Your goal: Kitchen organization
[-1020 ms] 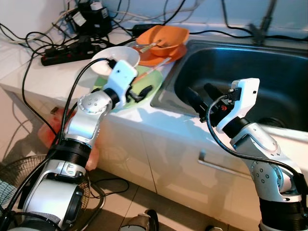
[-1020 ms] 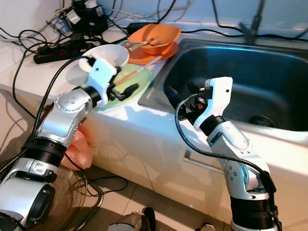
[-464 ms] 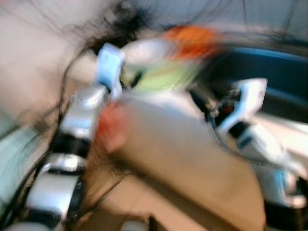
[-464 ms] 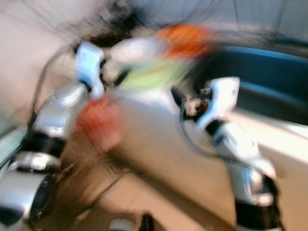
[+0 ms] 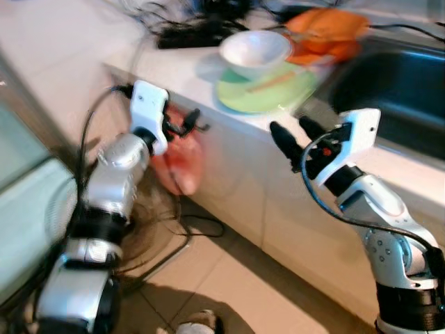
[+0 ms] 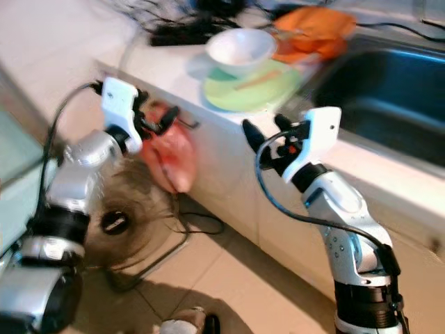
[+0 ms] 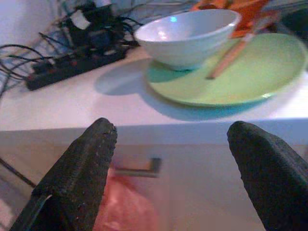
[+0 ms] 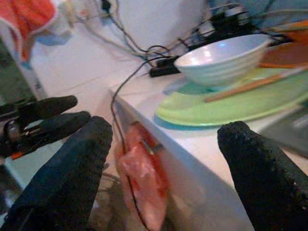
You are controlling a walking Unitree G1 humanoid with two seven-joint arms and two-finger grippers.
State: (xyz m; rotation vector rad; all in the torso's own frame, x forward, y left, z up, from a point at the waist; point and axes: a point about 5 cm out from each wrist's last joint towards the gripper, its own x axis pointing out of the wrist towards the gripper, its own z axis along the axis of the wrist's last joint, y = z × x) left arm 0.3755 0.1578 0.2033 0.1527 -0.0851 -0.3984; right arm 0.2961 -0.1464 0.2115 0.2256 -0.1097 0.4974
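We hold our left gripper (image 5: pixel 186 124) out in front of the cabinet face below the desk (image 5: pixel 182 64), its two black fingers (image 7: pixel 82 168) spread wide with nothing between them. Up on the desk, above and beyond that gripper, a white bowl (image 5: pixel 254 52) sits on the far left part of a light green plate (image 5: pixel 270 89), and a pair of chopsticks (image 7: pixel 236 50) lies across the plate beside the bowl. Behind them stand orange dishes (image 5: pixel 325 31), next to the steel sink (image 5: pixel 396 80) that opens on our right. A black power strip (image 7: pixel 72 65) with a tangle of cables lies on the desk to the left of the bowl. Our right gripper (image 5: pixel 292 133) hangs just before the desk edge, below and slightly right of the green plate, its fingers (image 8: pixel 72 173) also wide apart and empty. A red-orange plastic bag (image 5: pixel 179 160) hangs on the cabinet front close under the left gripper, near a small handle (image 7: pixel 139 168). A floor fan (image 6: pixel 118 223) stands on the tiled floor (image 5: pixel 229 278) below our left arm.
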